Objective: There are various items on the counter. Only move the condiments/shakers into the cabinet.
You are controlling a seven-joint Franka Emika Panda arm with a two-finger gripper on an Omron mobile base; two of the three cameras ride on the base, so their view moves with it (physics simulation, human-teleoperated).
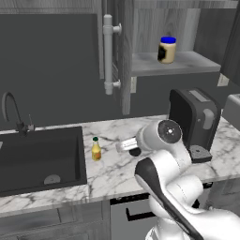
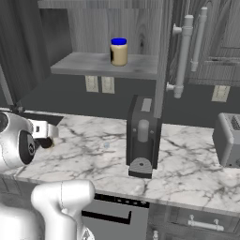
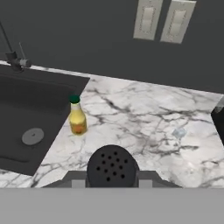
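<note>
Over the counter (image 1: 112, 176), gripper (image 3: 111, 180) pinched the upright black shaker (image 3: 111, 166), cabinet shelf (image 1: 187, 63) lying up and to the right, beneath the blue-lidded jar (image 1: 166, 49); yellow bottle (image 1: 96, 149) stood left by the sink (image 1: 37, 157).

Blue-lidded jar (image 2: 118, 51) upright on cabinet shelf (image 2: 84, 64); black coffee machine on counter (image 2: 187, 159).

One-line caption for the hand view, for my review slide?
Gripper shut on the black shaker above the marble counter; yellow bottle stands upright beside the sink.
</note>
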